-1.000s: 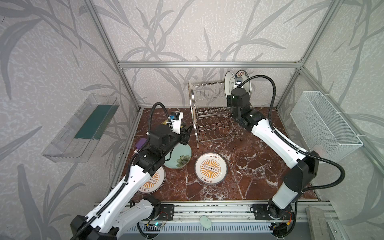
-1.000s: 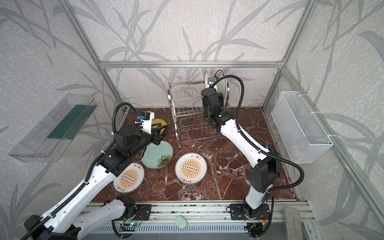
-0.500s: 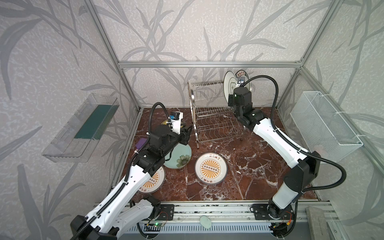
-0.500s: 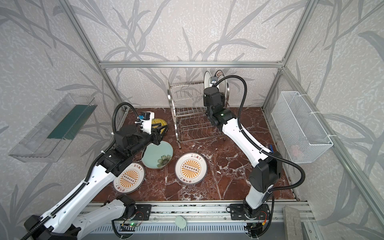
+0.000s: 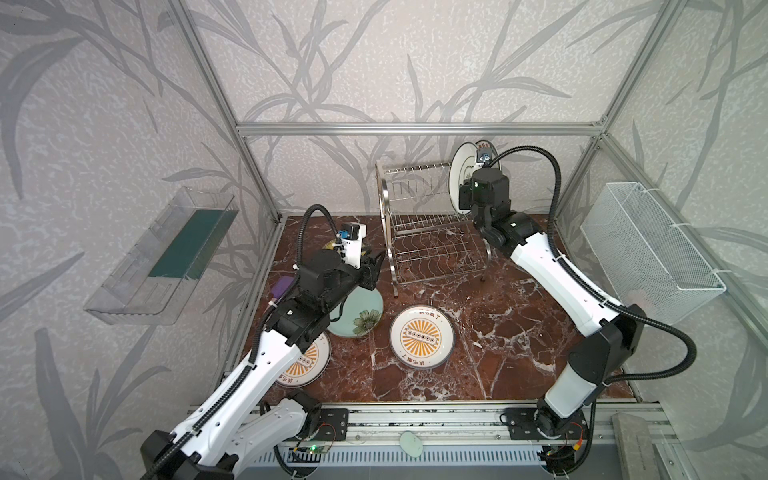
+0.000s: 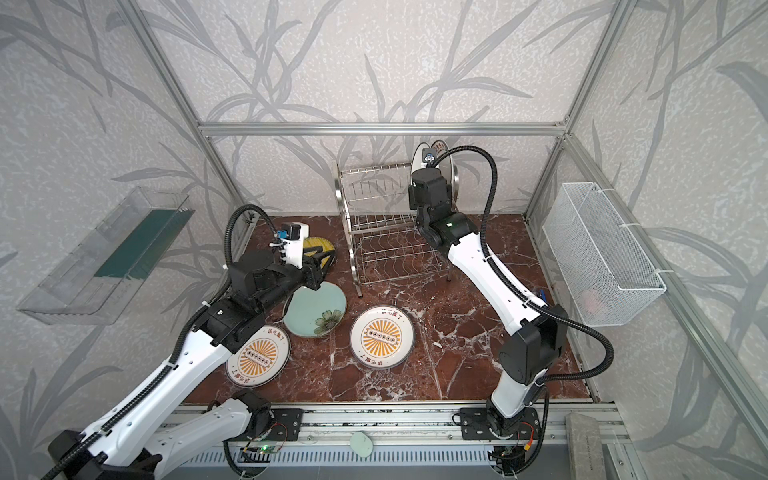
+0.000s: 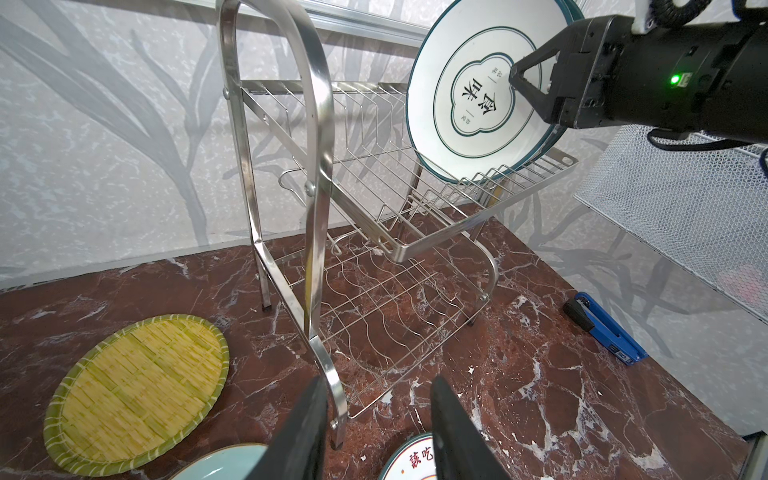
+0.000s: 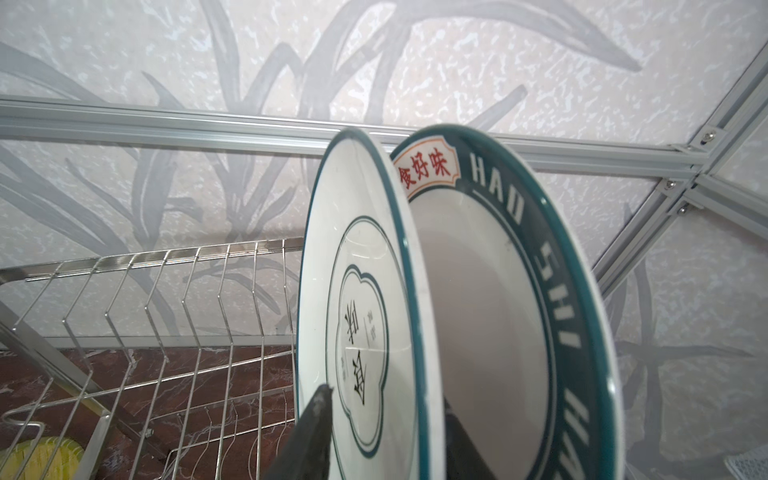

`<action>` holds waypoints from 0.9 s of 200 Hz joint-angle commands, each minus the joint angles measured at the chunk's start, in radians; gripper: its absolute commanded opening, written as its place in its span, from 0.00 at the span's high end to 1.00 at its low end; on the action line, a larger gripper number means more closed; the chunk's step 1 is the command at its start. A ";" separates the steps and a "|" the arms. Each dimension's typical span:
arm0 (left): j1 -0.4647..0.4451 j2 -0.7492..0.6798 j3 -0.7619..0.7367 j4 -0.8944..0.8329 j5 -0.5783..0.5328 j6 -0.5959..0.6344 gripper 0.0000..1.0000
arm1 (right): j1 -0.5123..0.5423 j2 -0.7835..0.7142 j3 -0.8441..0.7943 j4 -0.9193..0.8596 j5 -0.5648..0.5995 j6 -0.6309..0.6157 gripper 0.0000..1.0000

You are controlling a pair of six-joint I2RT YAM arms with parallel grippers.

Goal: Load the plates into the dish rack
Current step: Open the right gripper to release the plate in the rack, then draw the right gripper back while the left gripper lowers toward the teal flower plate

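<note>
The steel dish rack (image 5: 428, 232) (image 7: 316, 166) stands at the back. Two white plates with dark markings stand upright in its upper shelf: a flower-outlined one (image 8: 357, 291) (image 7: 478, 95) and a teal-banded one (image 8: 519, 291) behind it. My right gripper (image 8: 386, 411) (image 5: 463, 195) is open and straddles the front plate's rim. On the floor lie a teal flowered plate (image 5: 361, 316), two orange sunburst plates (image 5: 422, 340) (image 5: 305, 365) and a yellow ribbed plate (image 7: 137, 399). My left gripper (image 7: 378, 415) (image 5: 376, 266) is open and empty, raised beside the rack's front leg.
A white mesh basket (image 5: 648, 249) hangs on the right wall and a clear plastic tray (image 5: 166, 253) on the left wall. A blue and black tool (image 7: 602, 332) lies on the floor near the right wall. My left arm covers part of one sunburst plate.
My right gripper's jaws have opened off the flower-outlined plate, which stays standing in the rack. The right wrist shifted slightly right. My left arm has not moved.
</note>
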 commanded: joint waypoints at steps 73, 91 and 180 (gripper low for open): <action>0.005 0.002 -0.001 0.024 0.024 -0.011 0.60 | -0.002 -0.121 0.082 -0.032 -0.055 -0.078 0.30; 0.006 0.011 0.011 0.012 0.033 -0.010 0.60 | -0.001 -0.162 0.049 -0.025 -0.079 -0.080 0.29; 0.004 0.026 0.096 -0.127 0.040 -0.030 0.59 | -0.019 -0.503 -0.348 0.019 -0.187 -0.041 0.25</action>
